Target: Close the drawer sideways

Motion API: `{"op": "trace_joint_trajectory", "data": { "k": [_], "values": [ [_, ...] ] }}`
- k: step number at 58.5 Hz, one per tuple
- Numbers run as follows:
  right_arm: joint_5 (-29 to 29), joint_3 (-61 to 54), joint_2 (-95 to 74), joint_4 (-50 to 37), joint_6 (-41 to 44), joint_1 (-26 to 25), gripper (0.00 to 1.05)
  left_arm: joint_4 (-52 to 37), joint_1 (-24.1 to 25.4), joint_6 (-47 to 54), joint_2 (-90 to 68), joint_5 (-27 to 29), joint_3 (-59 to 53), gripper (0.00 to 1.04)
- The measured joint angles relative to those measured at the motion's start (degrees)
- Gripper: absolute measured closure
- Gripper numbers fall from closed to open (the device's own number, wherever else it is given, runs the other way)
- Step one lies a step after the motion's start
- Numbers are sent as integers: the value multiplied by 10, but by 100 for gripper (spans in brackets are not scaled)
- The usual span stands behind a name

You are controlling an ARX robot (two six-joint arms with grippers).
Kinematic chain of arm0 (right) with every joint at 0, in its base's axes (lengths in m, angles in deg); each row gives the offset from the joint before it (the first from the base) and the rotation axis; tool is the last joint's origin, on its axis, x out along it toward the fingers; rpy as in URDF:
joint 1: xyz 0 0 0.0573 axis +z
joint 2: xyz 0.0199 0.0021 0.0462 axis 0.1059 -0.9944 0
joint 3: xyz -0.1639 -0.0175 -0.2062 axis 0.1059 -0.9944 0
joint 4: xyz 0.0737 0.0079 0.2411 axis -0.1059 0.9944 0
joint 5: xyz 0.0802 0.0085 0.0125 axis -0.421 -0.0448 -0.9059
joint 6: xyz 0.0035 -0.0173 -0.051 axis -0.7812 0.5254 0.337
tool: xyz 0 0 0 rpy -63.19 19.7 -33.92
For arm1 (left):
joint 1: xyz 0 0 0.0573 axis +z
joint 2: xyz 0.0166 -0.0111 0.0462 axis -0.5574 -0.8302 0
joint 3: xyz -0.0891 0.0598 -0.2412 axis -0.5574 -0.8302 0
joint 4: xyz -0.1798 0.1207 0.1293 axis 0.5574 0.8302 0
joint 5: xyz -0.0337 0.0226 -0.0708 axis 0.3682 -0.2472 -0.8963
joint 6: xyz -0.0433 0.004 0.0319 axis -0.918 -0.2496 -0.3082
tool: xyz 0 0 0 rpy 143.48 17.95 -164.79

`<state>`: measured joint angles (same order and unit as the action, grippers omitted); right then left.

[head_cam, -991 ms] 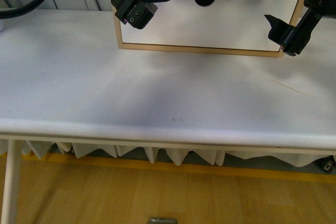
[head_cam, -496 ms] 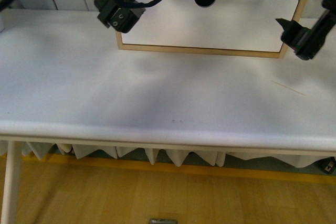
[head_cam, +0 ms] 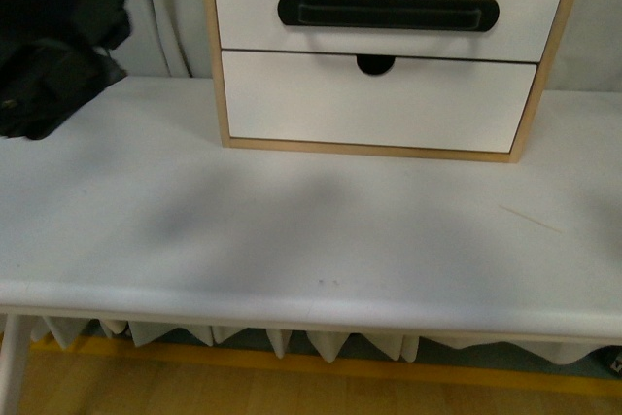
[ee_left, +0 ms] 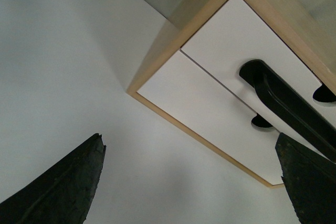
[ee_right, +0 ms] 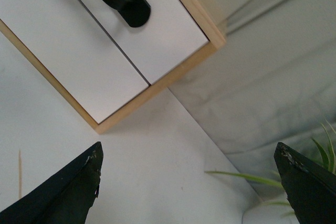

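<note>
The left fingers [ee_left: 68,187] stand wide apart with nothing between them, over the surface [ee_left: 52,77] near the cabinet's [ee_left: 176,35] left corner. The right fingers [ee_right: 63,192] are also spread and empty, by the cabinet's right corner. The drawer [head_cam: 389,41], the upper of two, sits flush in the cabinet at the far side of the surface, its handle [head_cam: 389,13] untouched.

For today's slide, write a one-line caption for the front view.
Wooden two-drawer cabinet on a white table, the black-handled drawer on top, both fronts apparently flush.
</note>
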<state>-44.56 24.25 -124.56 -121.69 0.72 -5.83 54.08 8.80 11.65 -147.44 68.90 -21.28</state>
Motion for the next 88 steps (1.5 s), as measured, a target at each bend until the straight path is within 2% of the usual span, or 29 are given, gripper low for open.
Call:
{"op": "trace_joint_trajectory", "data": {
  "k": [5,13,25,29,39,42,44,48,51,68,70,80,84,88],
  "values": [
    [14,-36,70,27,-24,-9,9,1,-2,38,64,15,-50,6],
    [29,-103,226,116,-73,-30,9,33,-20,108,192,42,-141,6],
    [51,-177,451,287,-151,-36,9,105,-47,179,373,113,-250,6],
    [53,-186,489,300,-167,-38,9,137,-49,186,425,127,-277,6],
    [54,-186,499,301,-183,-39,9,139,-49,193,444,129,-283,6],
    [73,-196,506,279,-244,-21,18,45,-29,260,461,59,-322,17],
    [72,-207,516,273,-313,-10,27,-9,-9,325,482,21,-350,26],
    [71,-223,530,271,-395,-5,39,-20,18,374,506,-6,-368,37],
    [71,-232,538,270,-426,-5,48,-19,43,400,530,-29,-383,48],
    [73,-269,582,275,-470,-5,98,14,132,434,605,-116,-427,98],
    [73,-272,586,276,-471,-5,103,18,139,433,612,-123,-430,101],
    [73,-285,608,286,-472,-4,103,37,173,438,646,-155,-445,101],
    [73,-290,620,292,-472,-4,103,50,224,440,665,-221,-451,101],
    [73,-291,652,331,-472,-4,103,57,247,440,676,-222,-455,101]
  ]
}}
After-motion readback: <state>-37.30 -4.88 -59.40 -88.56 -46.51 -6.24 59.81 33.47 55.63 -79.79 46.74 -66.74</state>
